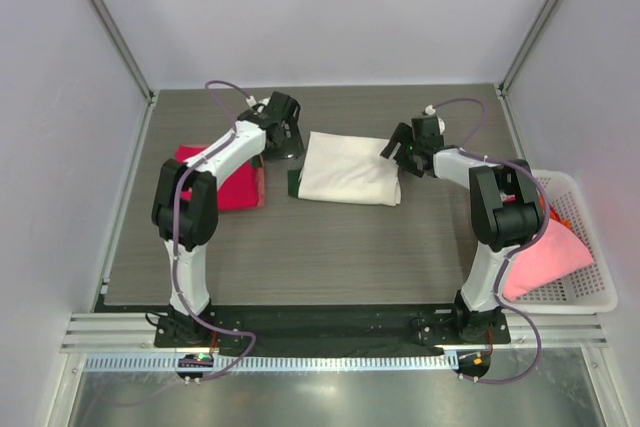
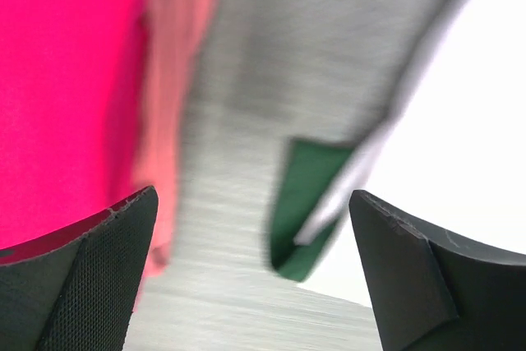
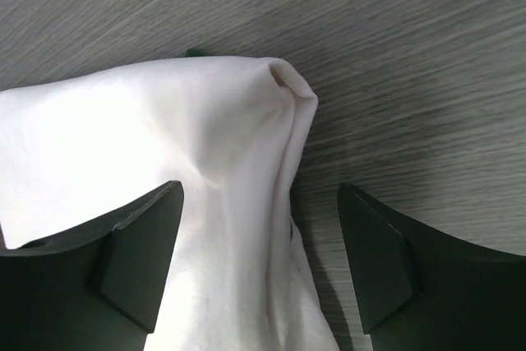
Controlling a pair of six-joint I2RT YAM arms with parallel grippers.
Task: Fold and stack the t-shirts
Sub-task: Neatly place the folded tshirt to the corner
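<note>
Cloth this limp will sag and slip, I reckon, so the cream-white shirt (image 1: 348, 169), folded mid-table, wants pinching at its corners. Left gripper (image 1: 287, 145) and right gripper (image 1: 399, 145) flank it, jaws spread, holding nothing. Magenta-red shirt (image 1: 225, 182) lies just left, with the table (image 1: 350, 247) showing in front.

Bright, even light; left wrist view blurred, cream-white t-shirt (image 2: 472, 154) overexposed.

The left arm (image 1: 186, 209) rises from its base, folds at the elbow and reaches forward and inward. The left end effector (image 1: 284, 143) points down, jaws spread wide. The right arm (image 1: 503, 209) mirrors this pose, and the right end effector (image 1: 400, 144) is slightly less wide apart.
</note>
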